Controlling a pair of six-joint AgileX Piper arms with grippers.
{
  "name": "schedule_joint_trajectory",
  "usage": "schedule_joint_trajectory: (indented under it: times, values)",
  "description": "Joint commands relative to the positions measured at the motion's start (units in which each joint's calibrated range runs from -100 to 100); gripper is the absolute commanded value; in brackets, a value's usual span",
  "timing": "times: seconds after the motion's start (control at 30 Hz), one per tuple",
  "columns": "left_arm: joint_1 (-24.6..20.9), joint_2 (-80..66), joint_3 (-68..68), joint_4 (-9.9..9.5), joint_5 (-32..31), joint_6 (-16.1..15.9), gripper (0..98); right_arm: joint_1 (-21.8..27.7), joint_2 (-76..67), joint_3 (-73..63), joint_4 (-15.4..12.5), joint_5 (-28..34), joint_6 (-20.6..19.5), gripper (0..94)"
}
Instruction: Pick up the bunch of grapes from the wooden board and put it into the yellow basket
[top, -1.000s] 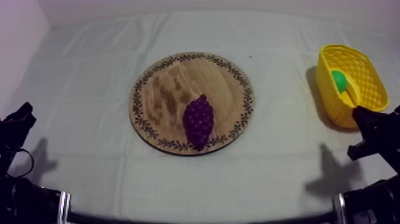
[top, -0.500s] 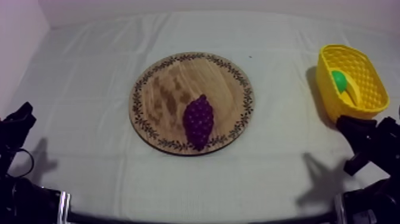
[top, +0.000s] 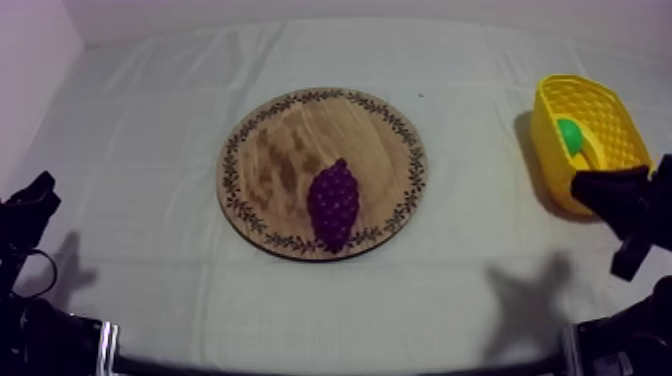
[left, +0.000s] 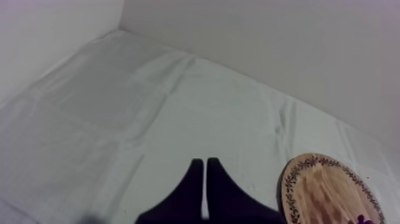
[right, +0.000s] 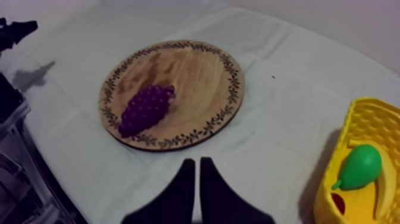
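The purple bunch of grapes (top: 333, 203) lies on the near half of the round wooden board (top: 300, 130) at mid-table. The yellow basket (top: 548, 110) stands at the right edge. My right gripper (top: 585, 187) hovers shut just in front of the basket, well right of the board. From the right wrist, its fingers lie together as a narrow wedge (right: 197, 164) short of the board (right: 190, 71), with the grapes (right: 144, 108) beyond and the basket (right: 357, 110) beside. My left gripper (top: 40, 190) rests shut at the left edge (left: 205, 164).
Inside the basket lie a green pear (right: 359, 167), a banana (right: 388, 184) and a small red fruit (right: 338, 202). The pear (top: 570, 133) shows from above too. Bare cloth surrounds the board. A wall runs behind the table.
My right arm has lifted and swung beside the basket's front, and its shadow on the cloth has slid left. The grapes, board and left arm have stayed put.
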Motion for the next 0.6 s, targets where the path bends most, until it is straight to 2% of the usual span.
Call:
schedule_joint_trajectory:
  times: [0.0,0.33,0.57]
  values:
    - [0.0,0.0,0.0,0.01,0.0,0.0,0.0,0.0,8.1,-10.9,-0.2,2.6,0.5,0.5]
    - [0.0,0.0,0.0,0.01,0.0,0.0,0.0,1.3,36.7,-40.8,-1.5,21.1,-2.4,0.3]
    - [0.0,0.0,0.0,0.01,0.0,0.0,0.0,0.2,53.4,-55.1,-3.0,30.5,-5.3,0.6]
